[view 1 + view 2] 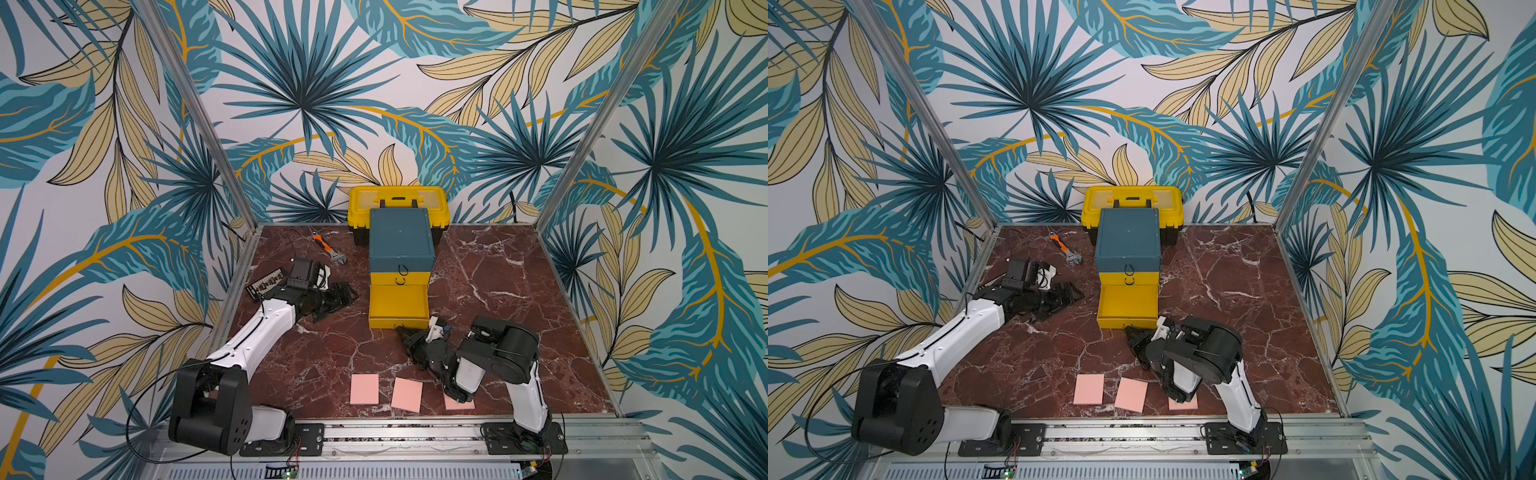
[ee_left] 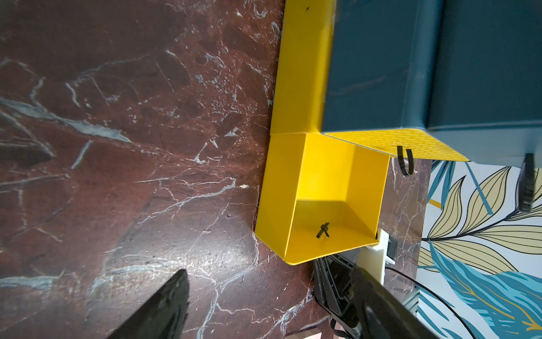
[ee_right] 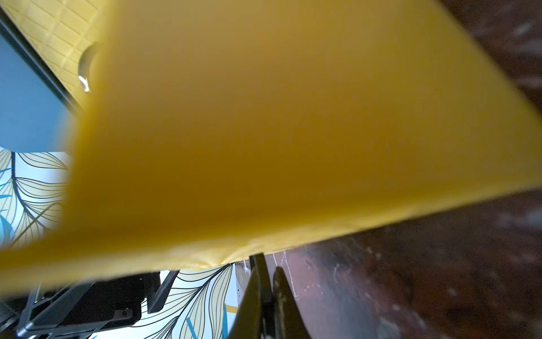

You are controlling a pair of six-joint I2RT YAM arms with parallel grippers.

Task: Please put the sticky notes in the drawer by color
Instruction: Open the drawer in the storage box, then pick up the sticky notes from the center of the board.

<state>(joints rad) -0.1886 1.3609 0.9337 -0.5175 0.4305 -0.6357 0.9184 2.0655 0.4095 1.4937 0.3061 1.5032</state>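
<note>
Right tool clamps the black loop pull of the open yellow drawer; left tool stands open beside it

This is a robotics lab test cell. Bare aluminium posts frame a booth whose walls are papered with a teal-and-tan palm-leaf print, closing in a red-brown marble-look tabletop. Two white-and-black robot arms, left and right, are bolted by black plates to a grooved aluminium rail along the near edge, above a slotted grey cable duct. The things on the table look like staged props: a yellow plastic toolbox with a black handle, an orange-handled adjustable wrench, and a small teal cabinet with yellow drawers.
</note>
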